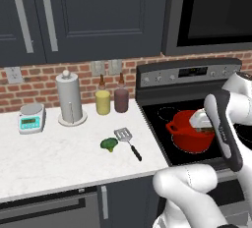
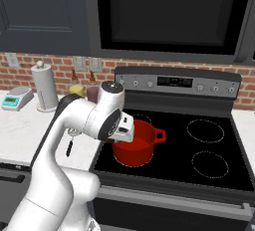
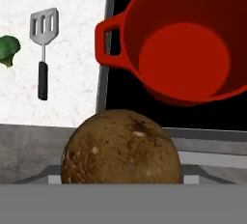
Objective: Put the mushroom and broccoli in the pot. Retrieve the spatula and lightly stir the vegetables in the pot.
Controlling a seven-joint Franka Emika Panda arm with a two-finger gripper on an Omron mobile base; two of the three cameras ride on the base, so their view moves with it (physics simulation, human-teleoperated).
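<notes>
A dark brown mushroom (image 3: 120, 148) fills the bottom of the hand view, and my gripper (image 1: 203, 125) is shut on it, with the fingertips hidden behind it. The hand (image 2: 124, 128) hovers over the near left rim of the red pot (image 1: 189, 137) (image 2: 135, 150) on the stove's front left burner. The pot (image 3: 193, 97) is empty inside. On the white counter left of the stove lie the green broccoli (image 1: 109, 144) (image 3: 7, 49) and, just right of it, the spatula (image 1: 127, 140) (image 3: 43, 39) with its black handle toward the counter's front edge.
At the back of the counter stand a paper towel holder (image 1: 70, 99), a yellow bottle (image 1: 103, 100) and a dark red bottle (image 1: 121, 98), with a kitchen scale (image 1: 32, 118) at the left. The black stove top (image 2: 209, 145) extends right of the pot, under a microwave (image 2: 169, 11).
</notes>
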